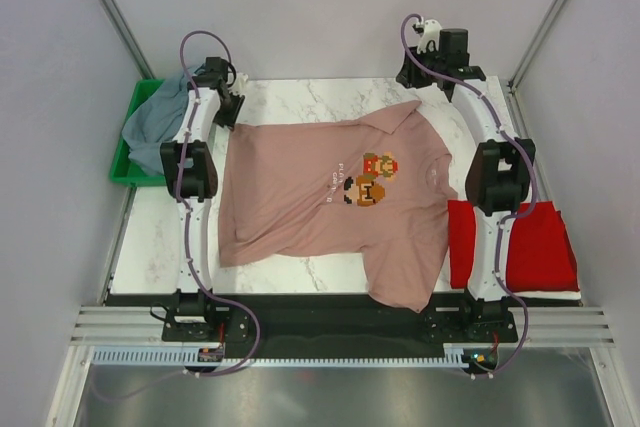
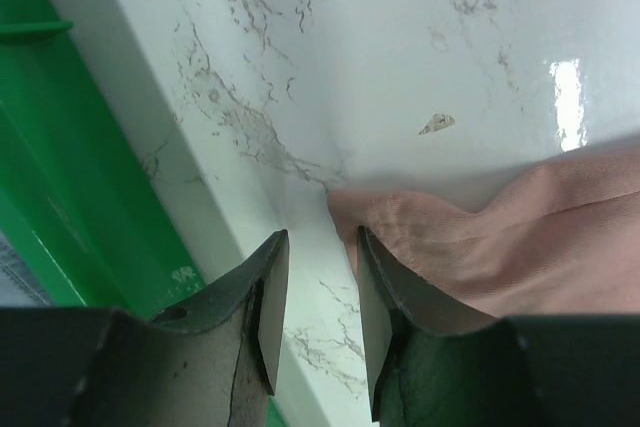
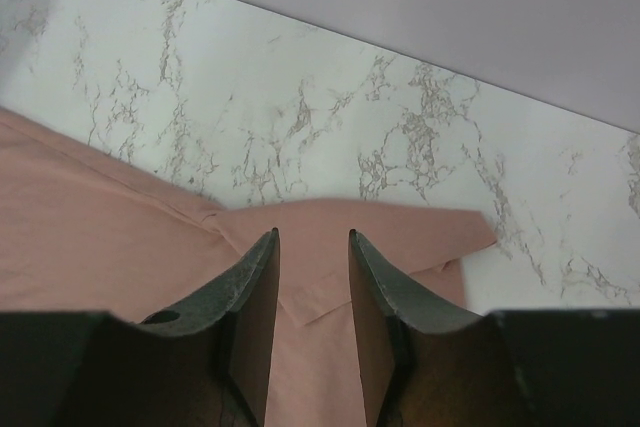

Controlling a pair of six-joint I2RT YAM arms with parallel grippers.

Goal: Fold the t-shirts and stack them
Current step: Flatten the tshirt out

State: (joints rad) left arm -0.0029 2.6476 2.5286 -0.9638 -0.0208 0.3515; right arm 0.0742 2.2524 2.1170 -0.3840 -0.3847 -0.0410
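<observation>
The dusty-pink t-shirt [image 1: 330,197] lies spread flat on the marble table, print up, with one sleeve hanging over the near edge. A red t-shirt [image 1: 535,247] lies folded at the right edge. A grey-blue t-shirt [image 1: 160,122] is bunched in the green bin. My left gripper [image 1: 232,107] [image 2: 322,237] is open at the far-left corner of the pink t-shirt [image 2: 520,237]; only bare table shows between its fingers, and the cloth edge lies beside the right finger. My right gripper [image 1: 418,79] [image 3: 313,235] is open well above the far sleeve [image 3: 400,237].
The green bin [image 1: 125,172] [image 2: 60,167] stands on the table's far-left corner, close to my left gripper. Grey walls close in the far side and both flanks. Bare marble [image 3: 330,117] runs between the sleeve and the back wall.
</observation>
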